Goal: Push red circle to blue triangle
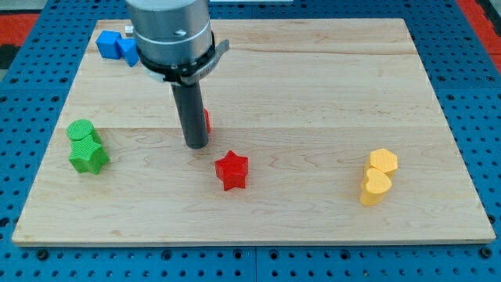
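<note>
The red circle (207, 120) is almost wholly hidden behind my rod; only a thin red sliver shows at the rod's right side. My tip (196, 146) rests on the board just below and left of it, seemingly touching. The blue triangle (127, 50) lies at the board's top left, beside a blue cube (109, 42), partly hidden by the arm's body. A red star (232, 170) lies below and right of my tip.
A green circle (81, 130) and a green star (88, 156) sit together at the view's left. A yellow block (383, 161) and a yellow heart (375, 188) sit together at the right. The wooden board (313, 78) lies on a blue pegboard.
</note>
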